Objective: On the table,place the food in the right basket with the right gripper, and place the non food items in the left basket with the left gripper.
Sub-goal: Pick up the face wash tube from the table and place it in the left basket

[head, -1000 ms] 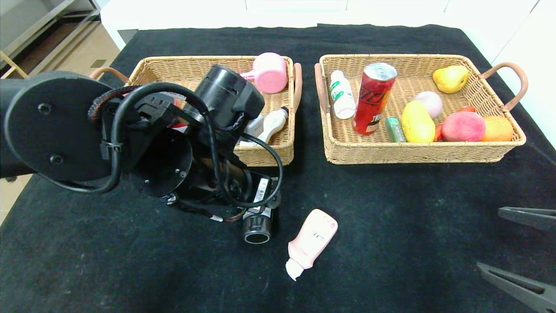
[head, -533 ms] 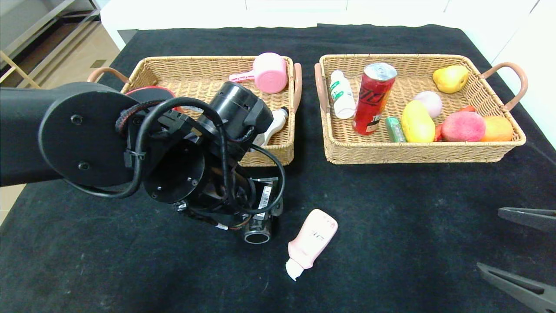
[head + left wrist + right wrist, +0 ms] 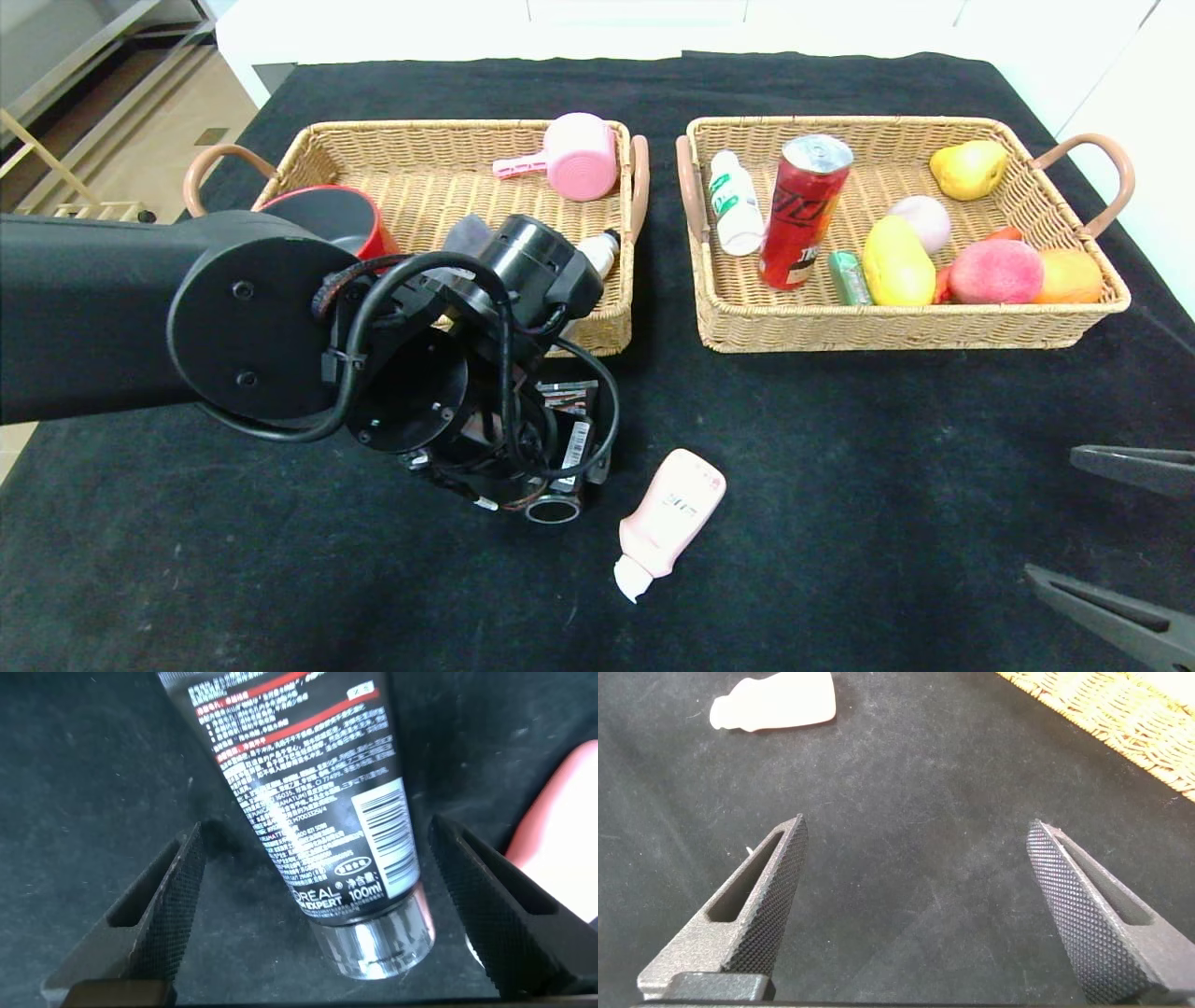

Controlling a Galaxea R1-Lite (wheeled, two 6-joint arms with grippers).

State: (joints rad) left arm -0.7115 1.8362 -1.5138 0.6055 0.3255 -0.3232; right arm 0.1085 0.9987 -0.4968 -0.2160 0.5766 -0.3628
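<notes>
On the black table [image 3: 840, 448], the dark printed tube [image 3: 308, 784] with its grey cap [image 3: 378, 943] lies between the spread fingers of my left gripper [image 3: 318, 831], which is open and not touching it. In the head view my left arm [image 3: 439, 373] hides most of that tube [image 3: 568, 397]. Just to its right lies the pale pink squeeze tube [image 3: 672, 513]. The white curvy bottle [image 3: 597, 250] is in the left basket [image 3: 597, 327]. The white bottle [image 3: 735, 201], red can [image 3: 803, 210] and peach [image 3: 995, 271] are in the right basket [image 3: 840, 327]. My right gripper [image 3: 1050, 513] hovers open at the front right.
A red cup [image 3: 327, 215] and a pink scoop [image 3: 579, 154] also sit in the left basket. A pear [image 3: 968, 168], a yellow fruit [image 3: 896, 259] and an orange [image 3: 1069, 275] share the right basket. Bare cloth lies under my right gripper [image 3: 917, 826].
My left arm has swung back from the left basket toward the table's front and lowered over the dark tube, uncovering the red cup. The right arm has not moved.
</notes>
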